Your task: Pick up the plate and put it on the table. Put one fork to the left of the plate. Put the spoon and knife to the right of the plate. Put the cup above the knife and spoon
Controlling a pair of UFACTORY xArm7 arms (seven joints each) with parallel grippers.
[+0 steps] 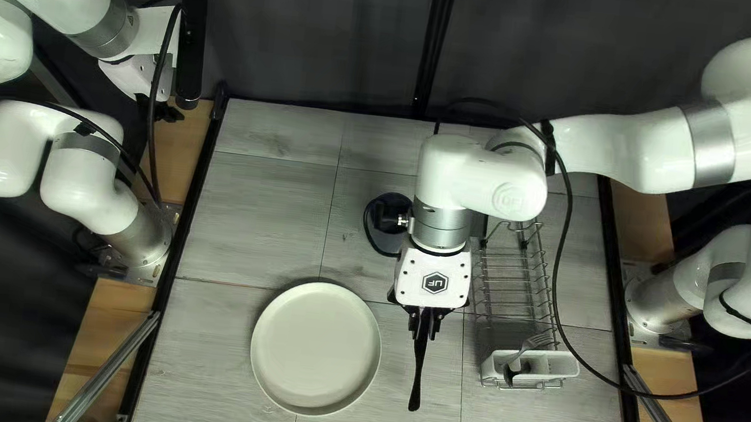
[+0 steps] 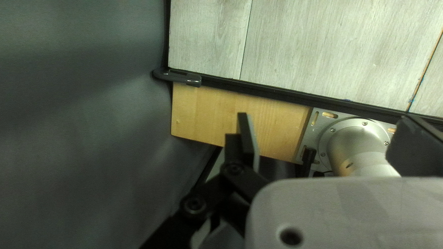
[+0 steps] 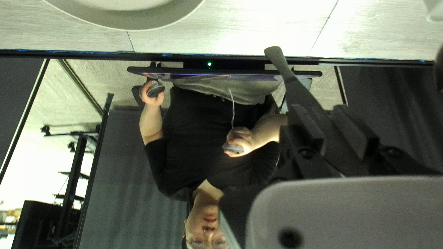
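White plate (image 1: 315,349) lies flat on the table (image 1: 254,212) in the top left view, and my right gripper (image 1: 425,322) hangs just beyond it, toward the rack's side. From that gripper a dark utensil (image 1: 418,374) reaches toward the near edge. Further right I have the wire rack (image 1: 512,286), with a white cutlery holder (image 1: 555,364) at its near end and a pale fork (image 1: 529,344) standing in it, tines up. My left gripper (image 1: 161,112) is off past the table's far left corner.

On the left wrist view, my left gripper (image 2: 325,129) has its two fingers spread wide with nothing held. Ahead of it I see a strip of light wood (image 2: 221,108), the black table edge and my left arm's round metal base (image 2: 353,143).

The right wrist view shows my right gripper (image 3: 328,115) closed down on the utensil, its rounded end poking out ahead; I can't tell whether it is knife or spoon. Past the table edge sits a person (image 3: 207,133) behind a thin screen (image 3: 221,71), a grey device in each hand.
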